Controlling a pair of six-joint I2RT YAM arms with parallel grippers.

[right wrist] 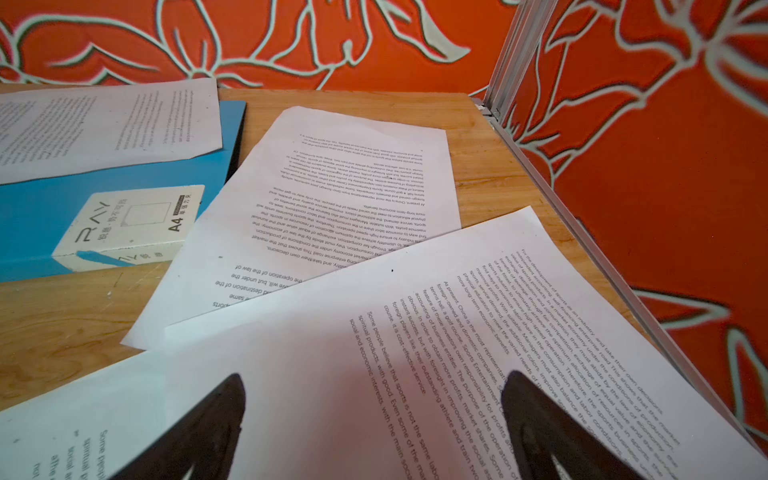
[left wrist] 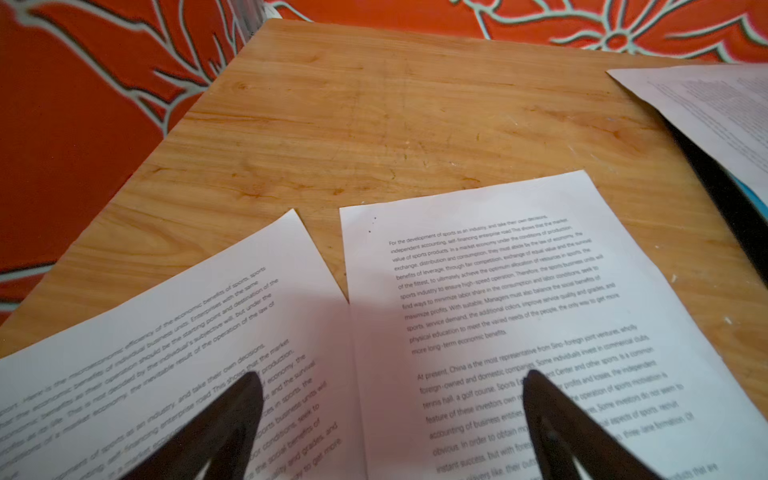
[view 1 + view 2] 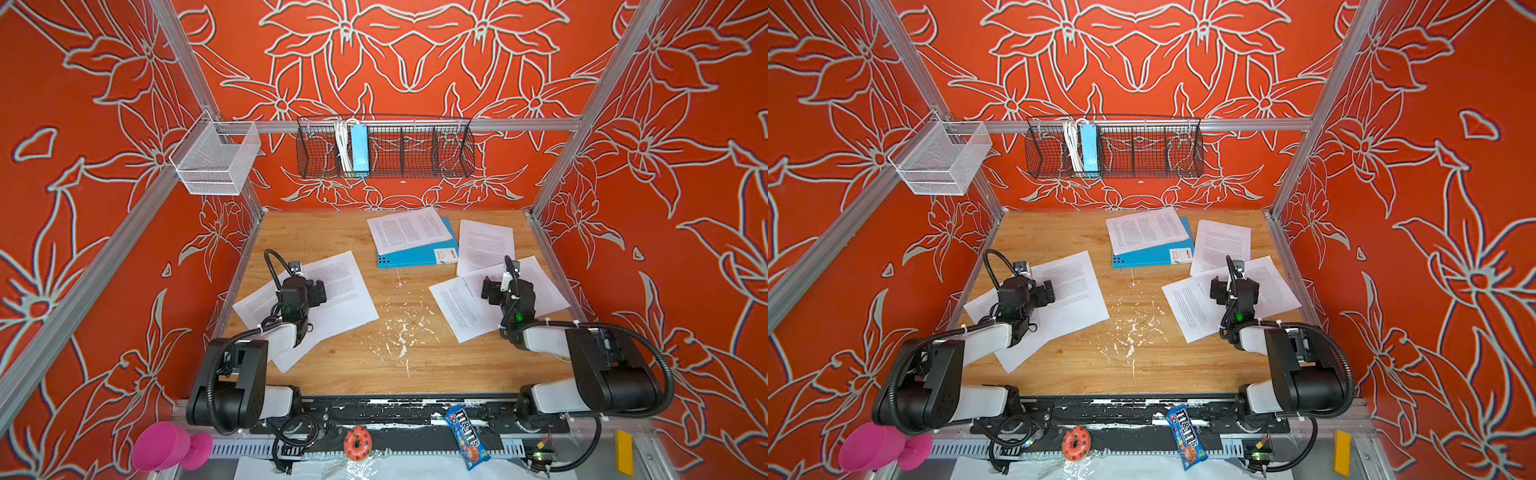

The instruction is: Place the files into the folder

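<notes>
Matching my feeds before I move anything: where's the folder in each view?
Top view: folder at far middle of the table.
Top view: the same place.
Left wrist: a blue sliver under a sheet.
Right wrist: big, label showing.
Shared landmark: the sheet on it.

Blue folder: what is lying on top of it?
One printed sheet lies on the folder, covering its far part. The white label and corner dots are uncovered. What is inside or under the folder cannot be seen.
</notes>
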